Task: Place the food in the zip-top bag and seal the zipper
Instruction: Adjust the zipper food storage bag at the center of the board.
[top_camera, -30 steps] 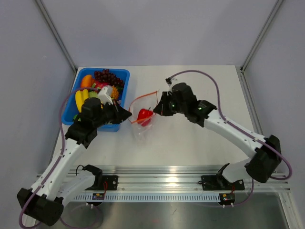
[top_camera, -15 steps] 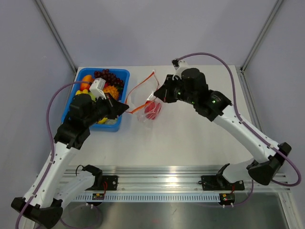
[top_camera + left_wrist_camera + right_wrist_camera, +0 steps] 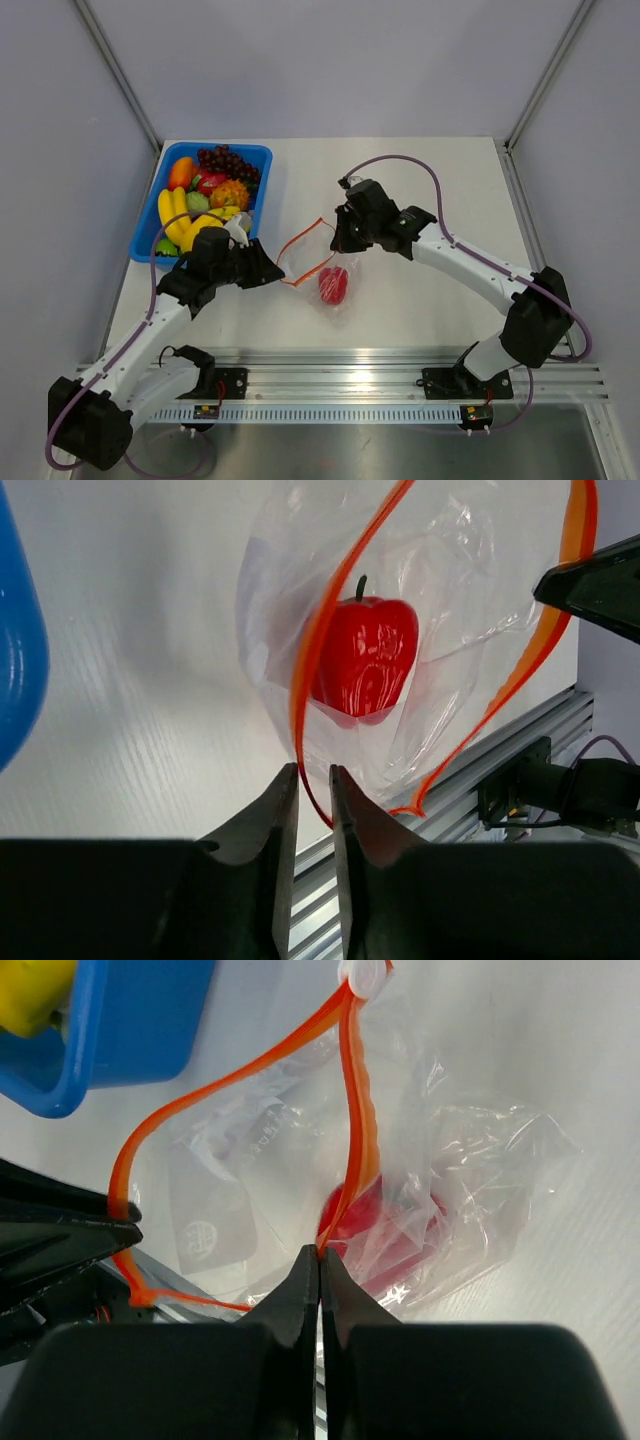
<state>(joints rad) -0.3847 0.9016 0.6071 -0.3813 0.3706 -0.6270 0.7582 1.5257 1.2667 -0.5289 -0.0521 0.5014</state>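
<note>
Crinkled bag blurs the red fruit, and a frame edge crops the blue tray.

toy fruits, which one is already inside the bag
The red one with the dark stem: it sits inside the clear bag, while the rest lie in the blue tray.

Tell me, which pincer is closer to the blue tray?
Left. The left pincer sits just beyond the blue tray's near right corner; the right pincer is farther right, on the other side of the zip-top bag's open mouth.
</note>
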